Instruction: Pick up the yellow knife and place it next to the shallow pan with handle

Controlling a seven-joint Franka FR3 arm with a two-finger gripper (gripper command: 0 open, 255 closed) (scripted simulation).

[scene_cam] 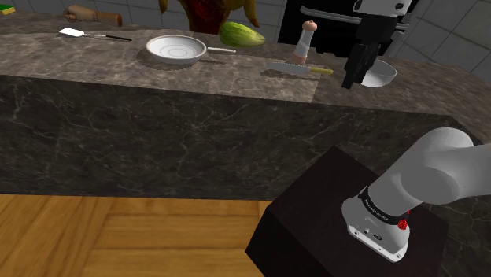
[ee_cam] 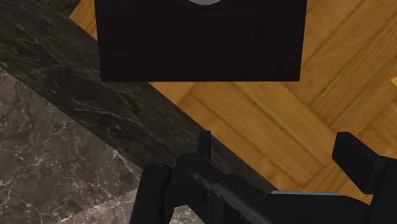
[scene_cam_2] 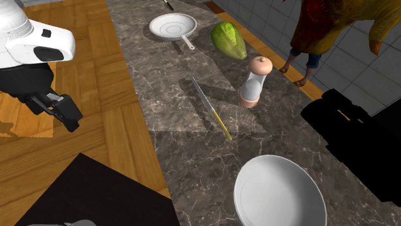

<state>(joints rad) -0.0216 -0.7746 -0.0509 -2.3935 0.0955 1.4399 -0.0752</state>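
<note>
Countertop [scene_cam: 94, 55] [scene_cam_2: 167, 83] [ee_cam: 38, 146]: dark veined marble, long slab with matching front face.
Cabbage [scene_cam: 241, 35] [scene_cam_2: 229, 40]: green, leafy, lying on the counter near the wall side.
Pepper mill [scene_cam: 303, 43] [scene_cam_2: 254, 80]: upright, pale body with pinkish-tan knob and base, between cabbage and bowl.
Bowl [scene_cam: 380, 75] [scene_cam_2: 277, 192]: white, standing right way up, well apart from the cabbage.
Spatula [scene_cam: 75, 33]: white blade, dark handle, lying flat toward the shoulder view's left.
Figure [scene_cam: 208, 12] [scene_cam_2: 334, 22]: red and yellow, standing behind the counter.
Black appliance [scene_cam_2: 360, 141]: by the wall beside the bowl, kind unclear.
Wall [scene_cam: 142, 12] [scene_cam_2: 360, 70]: grey tiles.
Floor [scene_cam: 118, 236] [scene_cam_2: 109, 83] [ee_cam: 280, 121]: wood parquet.
</note>
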